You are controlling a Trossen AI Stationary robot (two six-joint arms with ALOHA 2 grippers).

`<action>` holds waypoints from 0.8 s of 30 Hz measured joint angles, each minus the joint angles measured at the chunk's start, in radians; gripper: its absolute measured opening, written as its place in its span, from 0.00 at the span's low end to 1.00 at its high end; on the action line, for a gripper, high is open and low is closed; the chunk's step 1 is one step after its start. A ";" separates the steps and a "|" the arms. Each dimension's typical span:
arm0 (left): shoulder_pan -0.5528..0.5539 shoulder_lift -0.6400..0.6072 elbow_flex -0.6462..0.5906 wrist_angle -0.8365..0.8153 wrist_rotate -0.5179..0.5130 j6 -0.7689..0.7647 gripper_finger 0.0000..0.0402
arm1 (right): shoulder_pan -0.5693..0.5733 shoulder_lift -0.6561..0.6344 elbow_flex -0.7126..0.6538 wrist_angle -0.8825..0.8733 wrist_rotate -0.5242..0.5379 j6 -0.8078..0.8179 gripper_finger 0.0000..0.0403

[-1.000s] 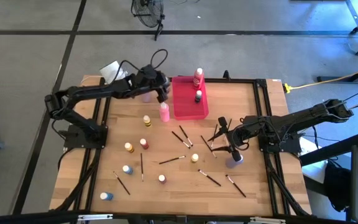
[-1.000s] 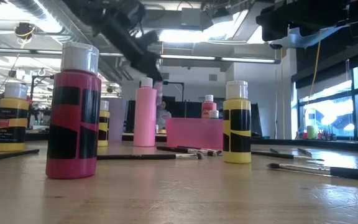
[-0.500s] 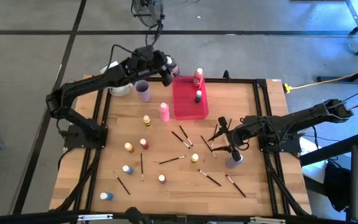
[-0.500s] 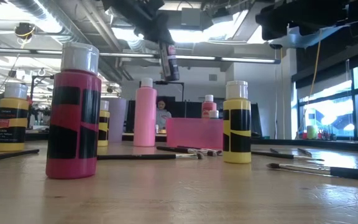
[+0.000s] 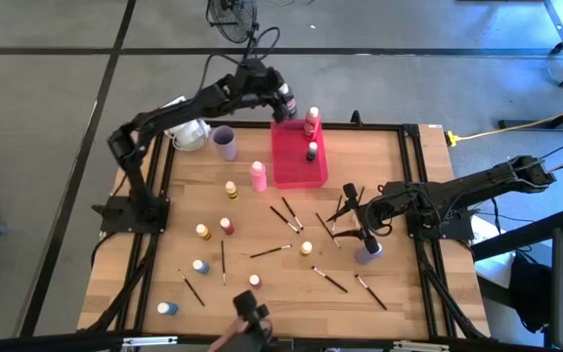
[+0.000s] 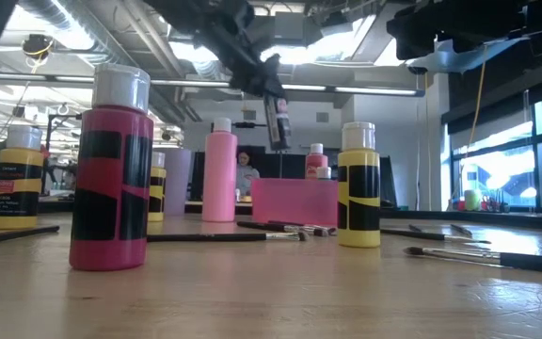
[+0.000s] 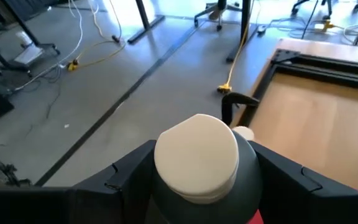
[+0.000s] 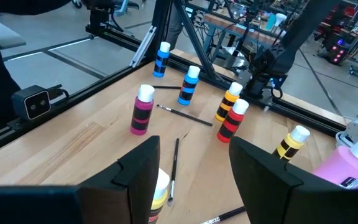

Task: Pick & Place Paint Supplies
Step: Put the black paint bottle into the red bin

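Risk sits mostly with the left gripper (image 5: 283, 98), whose fingers clamp a dark bottle with a pale cap (image 7: 196, 157) in the air over the far end of the pink-red tray (image 5: 291, 166); that end already holds a red bottle (image 5: 312, 121) and a dark one (image 5: 312, 152), so a descent on the wrong line could, I judge, knock either over; a release from this height might let the bottle bounce, tip, or roll off the table's far edge, which lies just beyond; the low view shows the carried bottle (image 6: 277, 122) hanging cap-up.

Right gripper (image 5: 358, 233) hovers high near the right side with its fingers apart, holding nothing; brushes (image 5: 271, 251) and a yellow bottle (image 5: 306, 248) lie close by, and a careless sweep lower down could scatter them.

Other bottles, pink (image 5: 259, 175), blue (image 5: 199, 266) and more, stand on the wooden table (image 5: 399, 176), the pink one right beside the tray.
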 joint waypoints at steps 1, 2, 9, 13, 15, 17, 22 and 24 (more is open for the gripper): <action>0.004 0.021 0.016 -0.012 0.009 -0.006 0.55 | 0.000 0.000 0.000 0.000 0.000 0.000 0.49; 0.006 0.042 0.031 -0.024 0.020 -0.014 0.56 | 0.000 0.000 0.000 0.000 0.000 0.000 0.49; 0.014 0.133 0.069 -0.067 0.050 -0.035 0.56 | 0.000 0.000 0.000 -0.005 -0.003 0.000 0.49; 0.015 0.158 0.070 -0.065 0.052 -0.042 0.56 | 0.000 0.000 0.000 -0.009 -0.003 0.000 0.49; 0.015 0.172 0.070 -0.064 0.055 -0.044 0.56 | 0.000 0.000 0.000 -0.010 -0.003 0.000 0.49; 0.015 0.187 0.070 -0.052 0.056 -0.046 0.56 | 0.000 0.000 0.000 -0.013 -0.003 0.000 0.49; 0.015 0.222 0.070 -0.041 0.058 -0.057 0.56 | 0.000 0.000 0.000 -0.026 -0.003 0.000 0.49; 0.015 0.233 0.070 -0.036 0.058 -0.058 0.56 | 0.000 0.000 0.000 -0.027 -0.003 0.000 0.49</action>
